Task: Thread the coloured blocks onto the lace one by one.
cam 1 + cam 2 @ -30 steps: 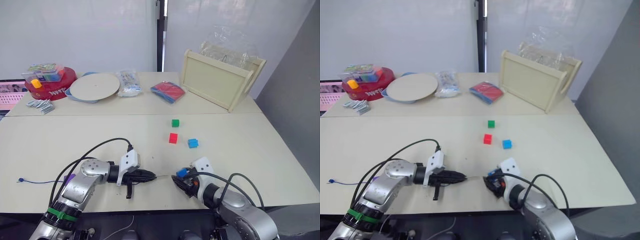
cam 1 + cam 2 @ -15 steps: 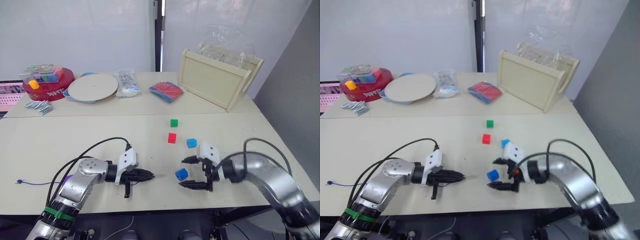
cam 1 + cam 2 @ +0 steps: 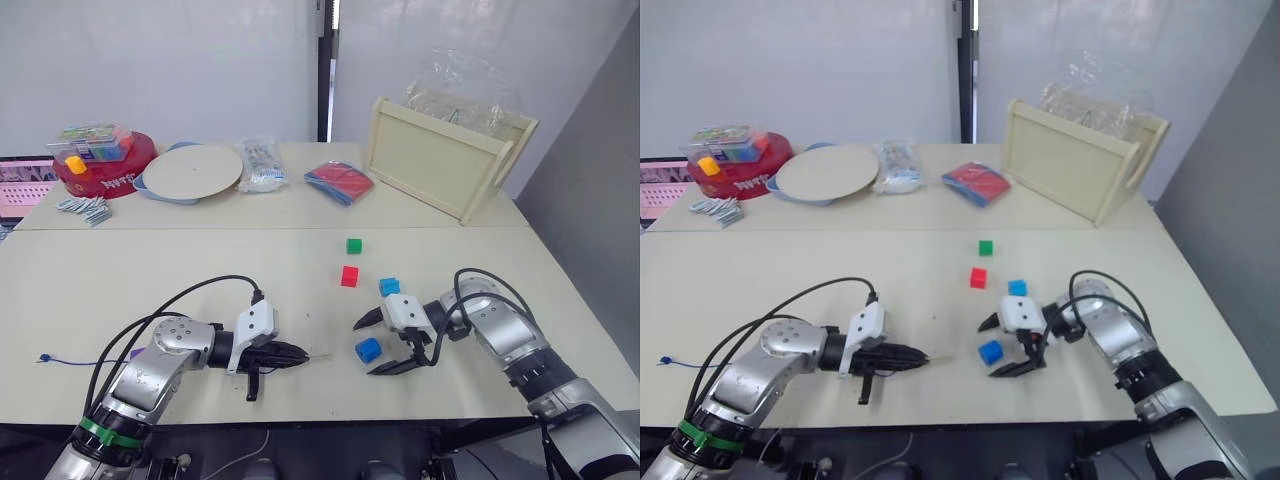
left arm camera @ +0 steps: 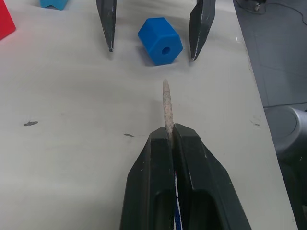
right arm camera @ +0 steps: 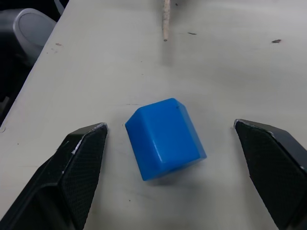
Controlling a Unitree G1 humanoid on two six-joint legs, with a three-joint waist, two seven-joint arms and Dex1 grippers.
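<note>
On pale table point(image 3: 150, 280), white wall point(image 3: 180, 60) behind

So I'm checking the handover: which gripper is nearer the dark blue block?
Right. The right gripper stands open around the dark blue block; the left gripper, shut on the lace, sits farther off.
</note>
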